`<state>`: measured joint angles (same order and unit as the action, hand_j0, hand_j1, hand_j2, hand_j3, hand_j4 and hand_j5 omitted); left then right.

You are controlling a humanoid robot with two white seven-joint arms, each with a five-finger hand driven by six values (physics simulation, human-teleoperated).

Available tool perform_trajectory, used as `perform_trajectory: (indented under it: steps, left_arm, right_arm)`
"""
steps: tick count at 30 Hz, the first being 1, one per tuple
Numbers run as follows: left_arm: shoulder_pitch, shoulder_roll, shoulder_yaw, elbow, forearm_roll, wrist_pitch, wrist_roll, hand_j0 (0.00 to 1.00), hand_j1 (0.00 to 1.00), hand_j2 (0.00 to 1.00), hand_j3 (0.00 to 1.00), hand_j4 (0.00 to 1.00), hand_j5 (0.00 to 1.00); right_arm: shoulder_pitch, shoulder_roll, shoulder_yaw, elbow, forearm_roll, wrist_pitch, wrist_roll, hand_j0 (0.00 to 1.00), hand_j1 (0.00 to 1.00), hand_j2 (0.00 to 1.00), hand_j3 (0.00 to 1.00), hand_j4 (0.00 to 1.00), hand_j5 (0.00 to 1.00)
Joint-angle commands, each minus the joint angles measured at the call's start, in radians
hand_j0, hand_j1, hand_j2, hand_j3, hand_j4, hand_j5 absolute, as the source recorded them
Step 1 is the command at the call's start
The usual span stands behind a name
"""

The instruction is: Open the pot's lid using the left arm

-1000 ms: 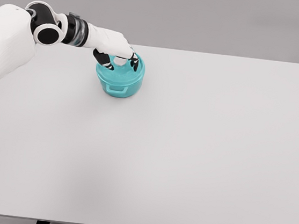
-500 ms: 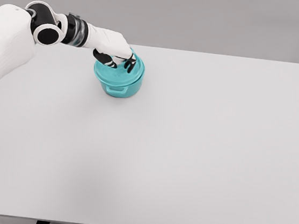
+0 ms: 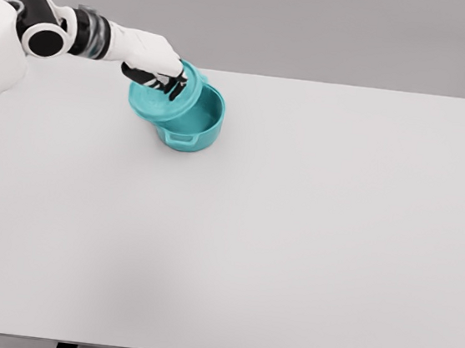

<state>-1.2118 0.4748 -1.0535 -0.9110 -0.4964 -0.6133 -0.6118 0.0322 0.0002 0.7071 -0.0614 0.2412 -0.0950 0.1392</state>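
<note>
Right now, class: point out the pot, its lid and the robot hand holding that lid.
pot (image 3: 194, 129), head view, on its teal front wall above the small handle.
lid (image 3: 163, 104), head view, on its tilted teal top.
left hand (image 3: 155, 74), head view, on the fingers gripping the lid.

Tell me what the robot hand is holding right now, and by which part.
The left robot hand holds the teal lid from its top, fingers curled around the middle, where the knob is hidden.

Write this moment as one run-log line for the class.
left hand: shut on lid | lid: tilted, shifted left off pot | pot: partly open, on table | right arm: out of view
</note>
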Motion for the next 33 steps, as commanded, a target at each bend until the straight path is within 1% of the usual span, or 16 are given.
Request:
perform_trajectory:
  steps: [1,6,8,12,15,16,17,18,20,21,22,26,28,32,33]
  left_arm:
    - [0.000,0.044,0.003,-0.003,0.002,0.002,0.001,0.38,0.38,0.38,0.38,0.38,0.38]
    - [-0.009,0.143,0.003,-0.005,-0.001,0.002,0.001,0.38,0.38,0.38,0.38,0.38,0.38]
    - [-0.008,0.165,0.001,-0.005,-0.001,0.002,0.001,0.38,0.38,0.38,0.38,0.38,0.38]
    - [-0.012,0.183,0.001,-0.003,-0.036,0.002,0.001,0.38,0.38,0.38,0.38,0.38,0.38]
    - [-0.014,0.180,0.001,-0.003,-0.039,0.002,0.001,0.40,0.40,0.40,0.40,0.40,0.40]
    - [-0.014,0.177,0.001,-0.002,-0.039,0.002,0.001,0.43,0.43,0.43,0.43,0.43,0.43]
    - [-0.012,0.174,0.001,0.000,-0.039,0.002,0.001,0.51,0.51,0.51,0.51,0.51,0.51]
    - [-0.012,0.173,0.001,0.004,-0.039,0.002,0.001,0.72,0.72,0.72,0.72,0.72,0.72]
    - [-0.008,0.160,0.001,0.009,-0.039,0.002,0.001,0.93,0.93,0.93,0.93,0.93,0.93]
    - [-0.003,0.159,0.000,0.009,-0.039,0.002,0.001,0.98,0.98,0.98,0.98,0.98,0.98]
    - [-0.002,0.159,0.000,0.011,-0.039,0.002,0.001,1.00,1.00,1.00,1.00,1.00,1.00]
    - [0.000,0.165,-0.002,0.017,-0.039,0.002,0.001,1.00,1.00,1.00,1.00,1.00,1.00]
    - [-0.003,0.170,0.000,0.038,-0.039,0.002,0.001,1.00,1.00,1.00,1.00,1.00,1.00]
    - [-0.009,0.186,0.000,0.040,-0.042,0.002,0.001,1.00,1.00,1.00,1.00,1.00,1.00]
    - [-0.009,0.186,0.000,0.038,-0.062,0.002,0.001,1.00,1.00,1.00,1.00,1.00,1.00]
  right_arm:
    - [0.000,0.000,0.000,0.000,0.000,0.000,0.000,1.00,1.00,1.00,1.00,1.00,1.00]
    - [0.000,0.000,0.000,0.000,0.000,0.000,0.000,1.00,1.00,1.00,1.00,1.00,1.00]
    - [0.000,0.000,0.000,0.000,0.000,0.000,0.000,1.00,1.00,1.00,1.00,1.00,1.00]
    - [0.000,0.000,0.000,0.000,0.000,0.000,0.000,1.00,1.00,1.00,1.00,1.00,1.00]
    - [0.000,0.000,0.000,0.000,0.000,0.000,-0.001,1.00,1.00,1.00,1.00,1.00,1.00]
    - [0.000,0.000,0.000,0.000,0.000,0.000,0.000,1.00,1.00,1.00,1.00,1.00,1.00]
    - [0.000,0.000,0.000,0.000,0.000,0.000,0.000,1.00,1.00,1.00,1.00,1.00,1.00]
    - [0.000,0.000,0.000,0.000,0.000,0.000,0.000,1.00,1.00,1.00,1.00,1.00,1.00]
    - [0.000,0.000,0.000,0.000,0.000,0.000,0.000,1.00,1.00,1.00,1.00,1.00,1.00]
    - [0.000,0.000,0.000,0.000,0.000,0.000,-0.001,1.00,1.00,1.00,1.00,1.00,1.00]
    - [0.000,0.000,0.000,0.000,0.001,0.000,0.000,1.00,1.00,1.00,1.00,1.00,1.00]
    - [0.000,0.000,0.000,0.000,0.000,0.000,0.000,1.00,1.00,1.00,1.00,1.00,1.00]
    - [0.000,0.000,0.000,0.000,0.000,0.000,0.000,1.00,1.00,1.00,1.00,1.00,1.00]
    - [0.000,0.000,0.000,0.000,0.000,0.000,0.000,1.00,1.00,1.00,1.00,1.00,1.00]
    - [0.000,0.000,0.000,0.000,0.000,0.000,0.000,1.00,1.00,1.00,1.00,1.00,1.00]
